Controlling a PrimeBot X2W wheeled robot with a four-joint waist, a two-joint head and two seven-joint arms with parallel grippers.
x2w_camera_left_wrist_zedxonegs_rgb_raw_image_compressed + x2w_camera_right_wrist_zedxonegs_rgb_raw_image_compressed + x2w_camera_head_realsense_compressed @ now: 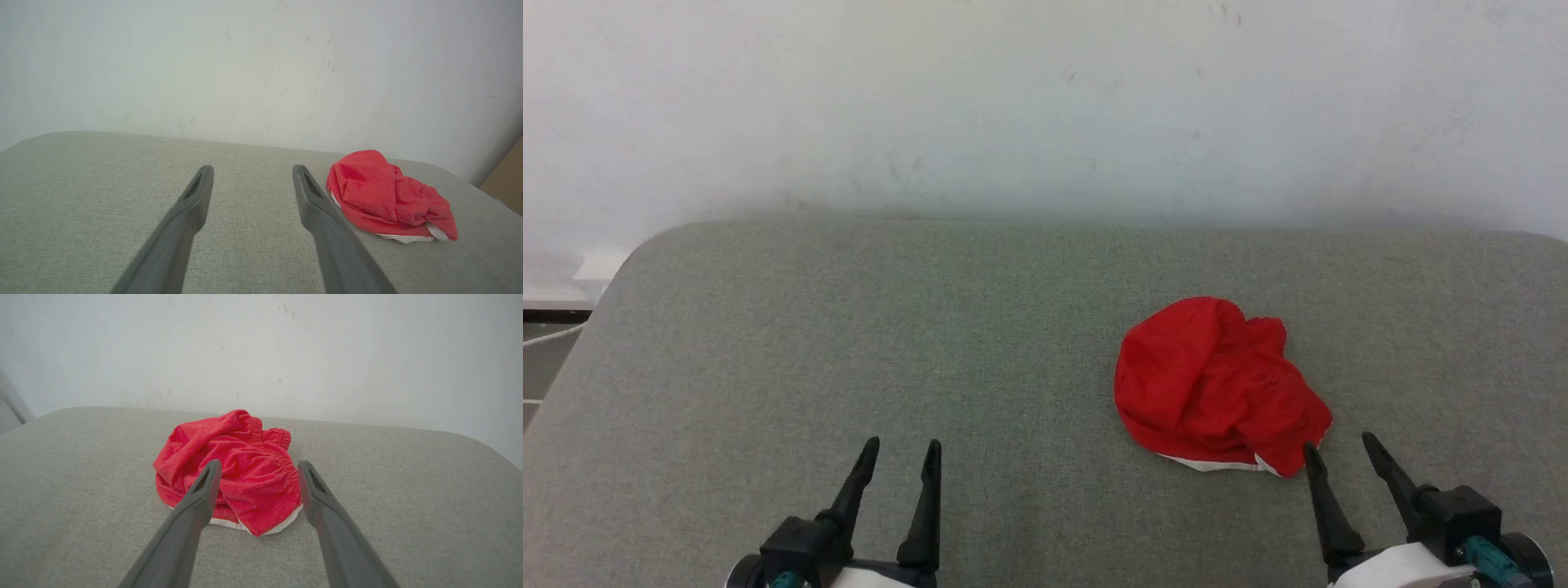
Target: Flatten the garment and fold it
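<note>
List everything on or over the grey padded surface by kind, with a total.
Crumpled red garment: 1
Open pincers: 2, the left pincer and the right pincer
Total: 3

Head high, wrist views low; all share garment [1217, 384].

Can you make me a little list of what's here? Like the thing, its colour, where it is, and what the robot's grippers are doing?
thing: red shorts, crumpled in a heap, not yet flat or folded
trim: white band peeking out at the near edge
resting on: grey fabric pad
behind: pale wall
left gripper: open, empty, off to the side of the heap
right gripper: open, empty, close to the heap's near edge
</note>
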